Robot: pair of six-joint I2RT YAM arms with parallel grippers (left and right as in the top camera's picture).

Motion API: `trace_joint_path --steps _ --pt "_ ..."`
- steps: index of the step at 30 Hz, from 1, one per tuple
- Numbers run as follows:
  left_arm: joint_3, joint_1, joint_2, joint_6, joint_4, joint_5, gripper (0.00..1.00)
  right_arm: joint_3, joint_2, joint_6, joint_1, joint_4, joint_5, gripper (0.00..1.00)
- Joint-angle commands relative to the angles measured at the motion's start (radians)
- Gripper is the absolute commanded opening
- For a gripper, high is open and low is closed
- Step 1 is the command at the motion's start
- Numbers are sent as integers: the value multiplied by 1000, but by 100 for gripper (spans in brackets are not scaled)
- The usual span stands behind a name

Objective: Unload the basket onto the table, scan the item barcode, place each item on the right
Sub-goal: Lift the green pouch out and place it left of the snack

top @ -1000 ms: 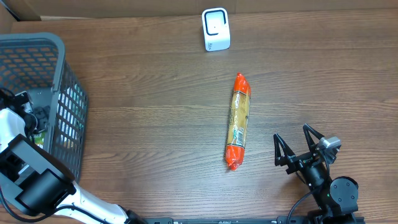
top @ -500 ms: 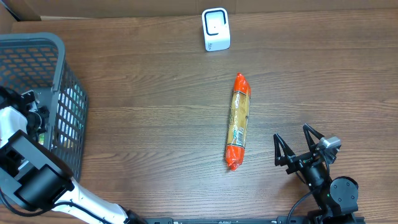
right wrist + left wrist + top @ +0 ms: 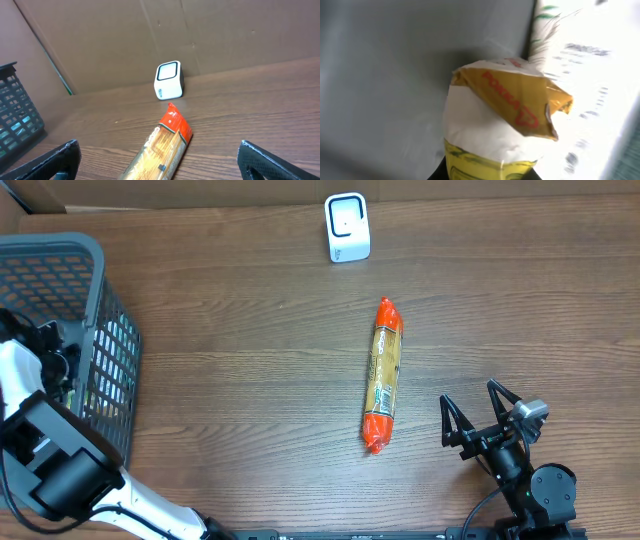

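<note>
Left wrist view: left gripper point(image 3: 55, 358) is down inside the basket point(image 3: 90, 248), jaws clamped on a yellow-and-white pack point(image 3: 495, 130) that sits right between its fingers. Right gripper point(image 3: 467, 391) is spread wide and holds nothing, well above the table point(image 3: 250, 330). Orange-ended packet point(image 3: 382, 375) lies just ahead of it, scanner point(image 3: 347, 226) farther ahead.

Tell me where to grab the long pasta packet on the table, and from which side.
Take the pasta packet at its middle, from above, jaws across its narrow width: it lies flat, long and slim, with crimped red ends. The open right gripper sits nearest.
</note>
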Motion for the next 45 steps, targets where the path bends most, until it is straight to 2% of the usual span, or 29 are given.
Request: trace_joint_path --steps 1,8,13,18,22,26,29,33,38,45 --pt "141 -13 -160 -124 -45 18 4 -11 -9 -4 -1 5 10 100" --pt "282 -16 -354 -305 -122 19 4 -11 -9 -4 -1 5 10 100" --pt "293 -57 -501 -361 -133 150 4 -11 -9 -4 -1 5 10 100" --pt "293 -176 -636 -362 -186 233 4 -11 -9 -4 -1 5 10 100" --pt "293 -332 -679 -382 -274 254 4 -11 -9 -4 -1 5 10 100" --pt "260 -512 -661 -416 -375 245 4 -11 -9 -4 -1 5 10 100" --pt "187 -641 -634 -451 -371 244 4 -11 -9 -4 -1 5 10 100" --pt "24 -809 -571 -504 -265 244 4 -11 -9 -4 -1 5 10 100" --pt "-152 -958 -454 -592 -88 244 4 -11 -9 -4 -1 5 10 100" --pt "-223 -1109 -233 -608 63 245 4 -11 -9 -4 -1 5 10 100"
